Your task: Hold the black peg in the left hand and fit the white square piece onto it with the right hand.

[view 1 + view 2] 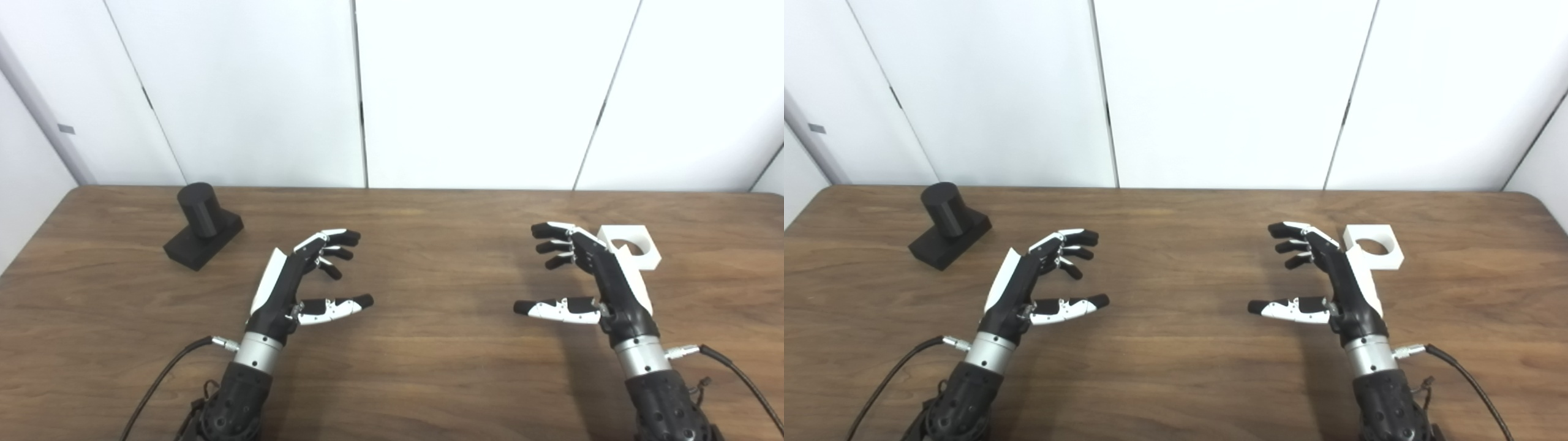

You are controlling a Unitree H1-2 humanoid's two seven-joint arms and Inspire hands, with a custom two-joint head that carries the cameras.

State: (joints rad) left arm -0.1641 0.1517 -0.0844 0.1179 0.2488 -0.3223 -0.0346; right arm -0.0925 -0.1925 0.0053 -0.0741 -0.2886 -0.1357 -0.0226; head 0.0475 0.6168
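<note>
Progress: nothing done yet, as far as I can judge; both pieces sit untouched on the counter [416, 367].
Peg [202, 226]: upright on its black base, far left, well apart from my left hand.
White piece [1375, 248]: flat, hole up, just beyond my right hand.
Left hand [300, 278]: empty, fingers spread, hovering.
Right hand [588, 278]: empty too, fingers apart, palm inward.
Left to do: grab the peg, lift the white piece, seat hole over peg.
</note>
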